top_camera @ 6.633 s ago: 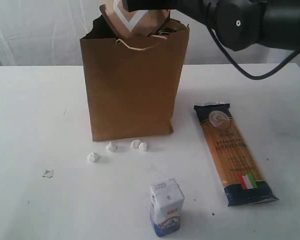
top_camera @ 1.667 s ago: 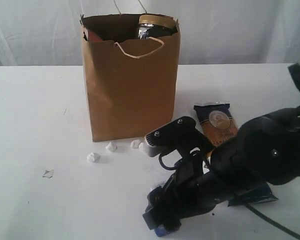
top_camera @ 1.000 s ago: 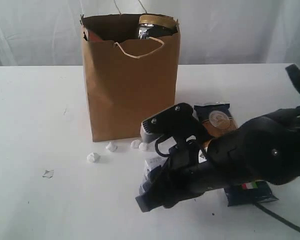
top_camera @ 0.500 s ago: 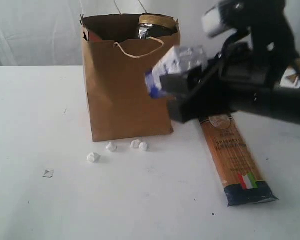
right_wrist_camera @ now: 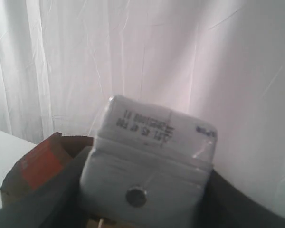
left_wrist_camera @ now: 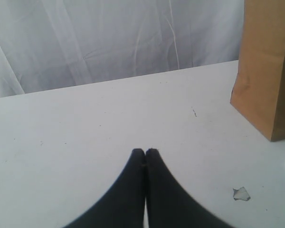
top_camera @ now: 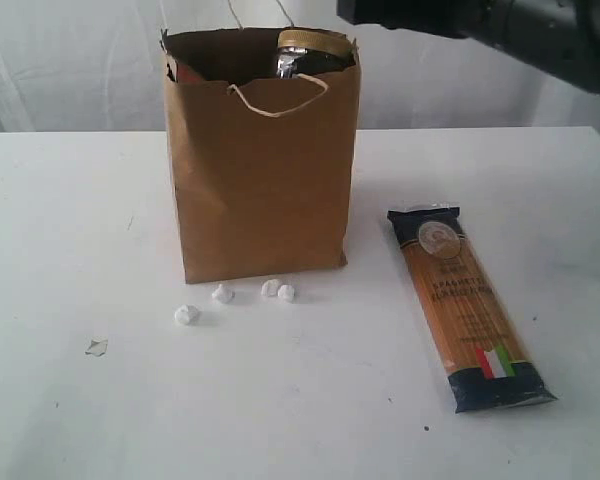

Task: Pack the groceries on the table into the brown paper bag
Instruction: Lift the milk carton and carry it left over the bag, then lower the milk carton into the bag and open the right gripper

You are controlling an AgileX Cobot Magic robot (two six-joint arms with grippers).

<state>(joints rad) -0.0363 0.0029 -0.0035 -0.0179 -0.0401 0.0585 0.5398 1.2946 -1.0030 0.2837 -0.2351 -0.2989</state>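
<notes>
My right gripper (right_wrist_camera: 149, 192) is shut on the small white-blue carton (right_wrist_camera: 149, 156), its dark fingers (right_wrist_camera: 61, 194) on either side. It holds the carton high, with the open paper bag and a red-orange item in it below. In the exterior view only the right arm (top_camera: 500, 20) shows at the top edge, above the brown paper bag (top_camera: 260, 170); the carton is out of frame there. A gold-lidded jar (top_camera: 305, 45) peeks from the bag. The spaghetti packet (top_camera: 467, 305) lies on the table (top_camera: 80, 200) to the bag's right. My left gripper (left_wrist_camera: 146, 152) is shut and empty, well above the table, with the bag (left_wrist_camera: 268, 66) off to one side.
Small white crumpled scraps (top_camera: 225, 293) lie in front of the bag, with a flat scrap (top_camera: 96, 347) further left, also seen as a scrap (left_wrist_camera: 241, 193) near my left gripper. A white curtain hangs behind the table.
My right gripper closed on the carton at the table's front, lifted it up and back past the bag, and now carries it above the exterior view's top edge. The left gripper stayed still.
</notes>
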